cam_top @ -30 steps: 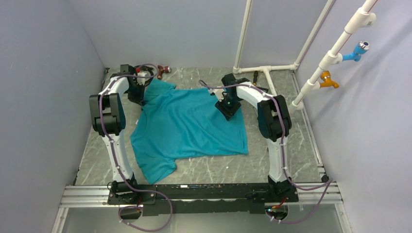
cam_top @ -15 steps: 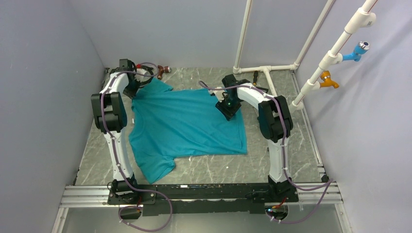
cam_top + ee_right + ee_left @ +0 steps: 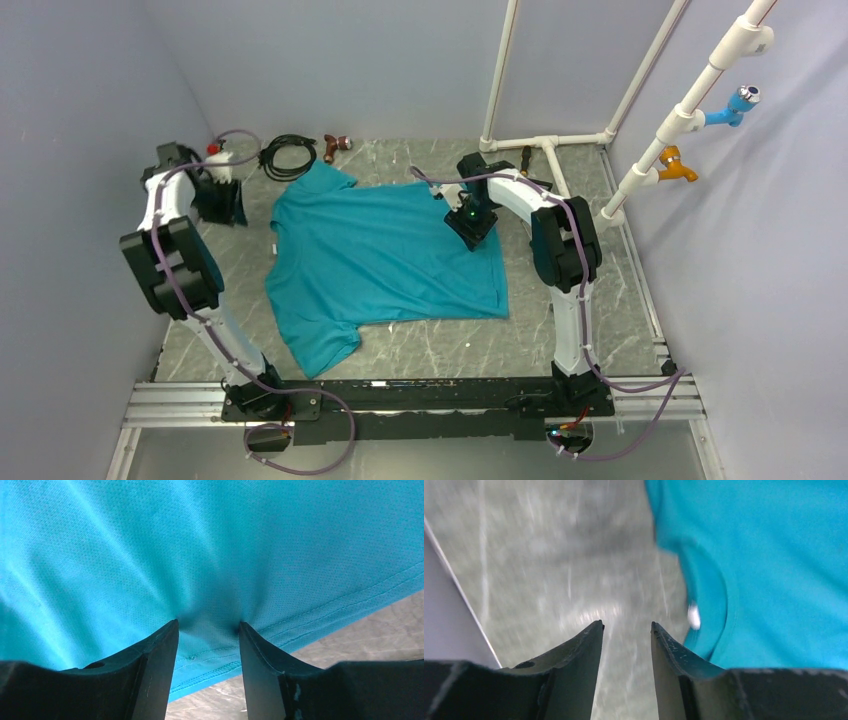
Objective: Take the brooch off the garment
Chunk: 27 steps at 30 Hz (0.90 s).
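Teal garment (image 3: 390, 260) lies flat on the grey marbled bench (image 3: 420, 345). Left tool (image 3: 626, 625) hovers over bare bench to the left of the collar, its jaws partly apart with nothing between them. Right tool (image 3: 207, 622) presses its tips into the fabric by the far right hem, jaws apart, cloth puckered between them. The brooch cannot be made out in any view. A small white tag (image 3: 694, 616) at the collar is too blurred to read.
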Available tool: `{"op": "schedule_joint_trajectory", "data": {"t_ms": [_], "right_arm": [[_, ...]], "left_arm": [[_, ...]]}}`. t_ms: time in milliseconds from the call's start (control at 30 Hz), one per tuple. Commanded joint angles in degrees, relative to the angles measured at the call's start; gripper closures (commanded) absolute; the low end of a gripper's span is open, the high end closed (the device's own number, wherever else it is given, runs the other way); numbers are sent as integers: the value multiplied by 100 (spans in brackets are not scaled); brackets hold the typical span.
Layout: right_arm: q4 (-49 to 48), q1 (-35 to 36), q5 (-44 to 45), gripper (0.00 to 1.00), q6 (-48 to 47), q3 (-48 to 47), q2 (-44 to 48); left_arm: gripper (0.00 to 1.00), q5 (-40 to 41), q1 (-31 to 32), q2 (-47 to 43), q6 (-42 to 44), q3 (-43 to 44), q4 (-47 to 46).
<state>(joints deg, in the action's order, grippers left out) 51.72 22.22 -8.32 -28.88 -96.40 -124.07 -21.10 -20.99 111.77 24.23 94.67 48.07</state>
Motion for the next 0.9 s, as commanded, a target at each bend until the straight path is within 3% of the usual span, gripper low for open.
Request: {"op": "schedule_joint_trajectory", "data": {"t_ms": [0,233,500,700,867], "right_arm": [[426,58,-251,49,74,-188,274],[437,194,-346,49,102,284,540],[505,204,-344,49,137,780,968],[291,206,-101,48,213,944,1140],[244,180,55,46,209,476,707]], "left_arm": [[56,-605,-264,-550,218,-1083,598],[57,-752,-313,-818,234,-2254,468],[58,-845,-318,-501,-32,-2496,329],[90,-665,-347,-793,135,-2729,457],[100,-98,-467,-1041,222,-2706,641]]}}
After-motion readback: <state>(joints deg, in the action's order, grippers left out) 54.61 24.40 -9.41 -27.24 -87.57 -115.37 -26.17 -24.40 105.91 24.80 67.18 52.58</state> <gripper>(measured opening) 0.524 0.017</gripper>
